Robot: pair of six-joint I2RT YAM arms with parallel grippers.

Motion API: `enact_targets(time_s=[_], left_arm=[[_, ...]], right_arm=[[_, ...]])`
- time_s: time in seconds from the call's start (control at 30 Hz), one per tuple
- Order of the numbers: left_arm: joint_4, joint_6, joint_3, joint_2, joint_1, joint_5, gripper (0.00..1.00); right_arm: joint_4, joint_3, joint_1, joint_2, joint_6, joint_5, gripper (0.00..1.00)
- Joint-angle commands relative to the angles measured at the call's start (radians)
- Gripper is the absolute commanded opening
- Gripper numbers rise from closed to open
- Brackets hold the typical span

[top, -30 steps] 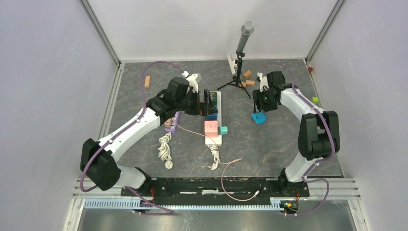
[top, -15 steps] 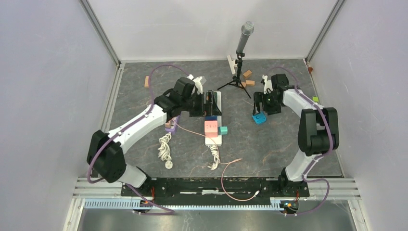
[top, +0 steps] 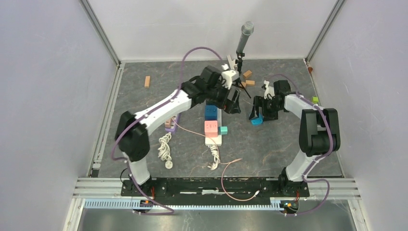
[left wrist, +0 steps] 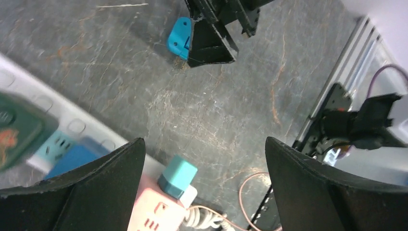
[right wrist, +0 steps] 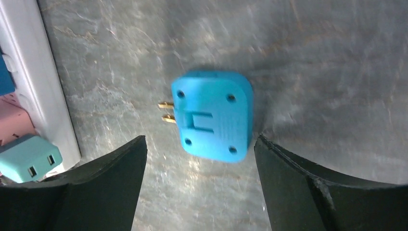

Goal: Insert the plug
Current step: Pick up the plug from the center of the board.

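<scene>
Right gripper [right wrist: 198, 144] hangs spread wide over the blue plug [right wrist: 212, 115], lying flat at centre frame, prongs [right wrist: 167, 111] pointing left toward the white power strip [right wrist: 29, 82]. Best to drop squarely and pinch its sides, leaving prongs free. Left gripper [left wrist: 203, 144] gapes empty too.

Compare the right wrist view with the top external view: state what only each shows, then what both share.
Only the right wrist view: the blue plug's two brass prongs, pointing toward the power strip, and four holes in its face. Only the top external view: the microphone on its tripod, a wooden block, a coiled white cable and the open left gripper near the strip's far end. Both: the plug, the strip, the teal adapter, and the open right gripper over the plug.
</scene>
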Motion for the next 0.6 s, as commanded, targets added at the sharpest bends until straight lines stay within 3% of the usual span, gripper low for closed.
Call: enact_targets(time_s=[0.0,0.33,0.57], left_arm=[[-0.044,0.265,0.15,0.154,-0.059,0.055,1.0],[-0.13,0.604,0.504,0.524,-0.172,-0.034,1.0],[-0.023,0.643,0.558,0.643,-0.189,-0.212,1.0]], right_arm=[[0.038,-0.073,-0.085,-0.124,0.069,-0.019,0.87],[0.051,-0.264,-0.252,-0.353,0.121,0.06,0.92],[0.027,-0.356,-0.296,-0.424,0.093,0.04,0.94]])
